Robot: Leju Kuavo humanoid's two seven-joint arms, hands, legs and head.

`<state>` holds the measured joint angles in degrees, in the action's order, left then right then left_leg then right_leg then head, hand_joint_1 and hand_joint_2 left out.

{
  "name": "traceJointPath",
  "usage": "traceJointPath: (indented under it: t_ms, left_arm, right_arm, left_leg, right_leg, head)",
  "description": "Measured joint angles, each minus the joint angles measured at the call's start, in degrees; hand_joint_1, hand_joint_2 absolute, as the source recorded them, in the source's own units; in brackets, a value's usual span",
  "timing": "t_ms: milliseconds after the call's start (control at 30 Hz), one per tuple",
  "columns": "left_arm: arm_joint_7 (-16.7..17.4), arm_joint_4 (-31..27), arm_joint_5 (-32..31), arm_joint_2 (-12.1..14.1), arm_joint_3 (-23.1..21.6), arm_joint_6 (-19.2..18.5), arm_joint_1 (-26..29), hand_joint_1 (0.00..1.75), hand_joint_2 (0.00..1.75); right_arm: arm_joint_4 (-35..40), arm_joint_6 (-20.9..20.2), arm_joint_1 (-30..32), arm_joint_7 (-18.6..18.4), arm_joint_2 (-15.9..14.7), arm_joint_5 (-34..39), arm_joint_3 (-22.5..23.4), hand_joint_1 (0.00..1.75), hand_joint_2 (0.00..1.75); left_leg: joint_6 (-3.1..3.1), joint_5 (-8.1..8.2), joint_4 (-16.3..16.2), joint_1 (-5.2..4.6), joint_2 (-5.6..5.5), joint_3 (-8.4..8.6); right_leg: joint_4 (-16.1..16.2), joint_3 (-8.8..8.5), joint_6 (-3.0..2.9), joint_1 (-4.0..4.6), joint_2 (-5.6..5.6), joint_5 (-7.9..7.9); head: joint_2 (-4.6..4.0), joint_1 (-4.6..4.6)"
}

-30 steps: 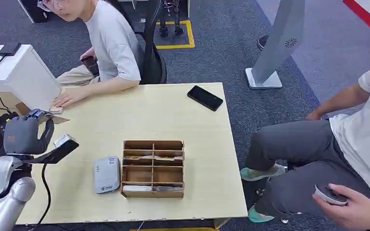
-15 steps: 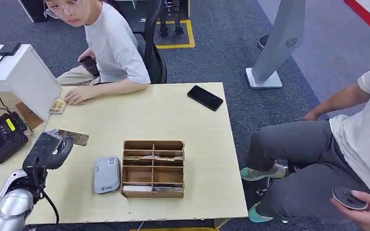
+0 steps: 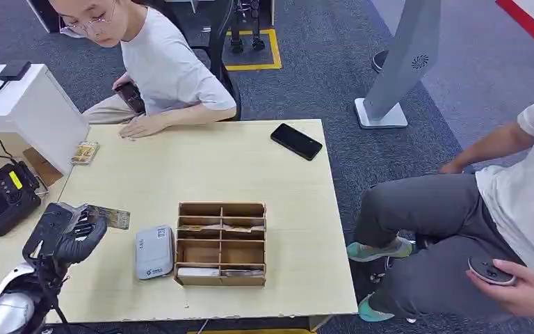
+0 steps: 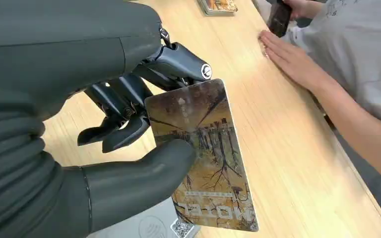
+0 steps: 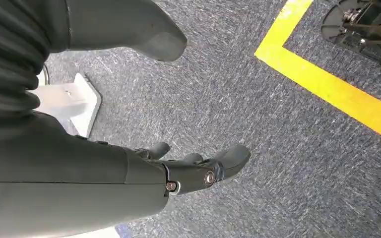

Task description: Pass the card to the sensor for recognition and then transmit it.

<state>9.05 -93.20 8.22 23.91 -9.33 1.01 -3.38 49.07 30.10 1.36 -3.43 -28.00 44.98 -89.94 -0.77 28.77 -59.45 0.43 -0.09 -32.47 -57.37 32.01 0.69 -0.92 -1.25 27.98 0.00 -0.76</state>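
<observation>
Holding card point(image 4: 203, 158) between thumb and fingers, left hand point(image 3: 66, 233) hovers over tabletop point(image 3: 201, 167) just left of sensor point(image 3: 154, 252). Card's long axis points away from hand, free end nearing sensor's edge. Sensor lies right of hand, close; judged next move short rightward carry. Right hand point(image 5: 193, 171) hangs over floor, fingers loosely apart, holding nothing, far from the card.

Bright, even, sharp indoor light
</observation>
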Motion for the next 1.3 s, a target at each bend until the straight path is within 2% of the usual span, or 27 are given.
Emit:
traceJointPath:
  t_ms: [533,700,967,1000,1067,1133,1300]
  left_arm:
    - [-0.02,-0.59,-0.41,0.31,0.0,0.0,0.27,1.75,1.75]
    - [-0.57,-1.46,-8.08,0.87,-0.31,-0.74,0.61,1.75,1.75]
    - [-0.04,-3.52,-11.96,-0.46,-1.38,-0.28,2.99,1.75,1.75]
    - [0.64,-3.58,-14.74,-1.07,-1.77,0.94,2.95,1.75,1.75]
    - [2.23,-3.39,-25.8,-2.34,-3.38,4.3,2.58,1.75,1.75]
    - [2.56,-2.84,-31.22,-3.63,-4.75,5.68,2.26,1.75,1.75]
    - [2.75,-1.62,-30.41,-4.92,-5.29,6.1,2.28,1.75,1.75]
  right_arm:
    - [0.22,0.02,0.01,0.06,-0.11,0.02,0.0,0.0,1.75]
    - [0.22,0.0,-0.08,1.31,-0.09,0.83,0.0,0.0,1.75]
    - [2.01,0.9,-0.02,-1.14,-0.42,0.37,0.0,0.0,1.75]
    - [2.43,1.27,-0.02,-1.2,-0.53,-0.16,0.0,0.0,1.75]
    - [3.04,1.64,-0.17,-1.53,-0.66,-1.18,0.0,0.0,1.75]
    - [3.34,1.57,-0.41,-2.05,-0.66,-1.4,0.0,0.0,1.75]
    - [3.89,1.27,-0.37,-2.82,-0.68,-1.88,0.0,0.0,1.75]
  left_leg:
    - [0.0,0.0,0.0,0.0,-0.01,0.0]
    - [0.0,0.0,0.0,-0.01,0.0,0.0]
    - [0.0,0.01,0.0,-0.02,-0.01,-0.01]
    - [0.0,0.01,0.0,-0.02,-0.01,0.0]
    - [0.0,0.01,0.0,-0.02,-0.01,-0.01]
    - [0.0,0.01,0.0,-0.04,-0.01,0.0]
    - [0.0,0.01,-0.01,-0.03,-0.01,0.01]
  right_leg:
    - [0.0,0.0,0.0,0.0,0.0,0.0]
    - [0.0,0.01,0.0,0.0,0.0,0.0]
    - [0.01,0.03,0.0,-0.01,0.01,0.01]
    - [0.01,0.03,0.0,-0.01,0.01,0.01]
    - [0.01,0.02,0.01,-0.01,0.02,0.0]
    - [0.01,0.01,0.01,-0.02,0.02,0.0]
    - [0.01,0.01,0.0,-0.01,0.01,0.0]
  head:
    - [0.0,0.02]
    - [0.0,0.02]
    - [0.0,0.02]
    - [0.0,0.0]
    - [0.0,0.0]
    - [0.0,0.02]
    - [0.0,0.04]
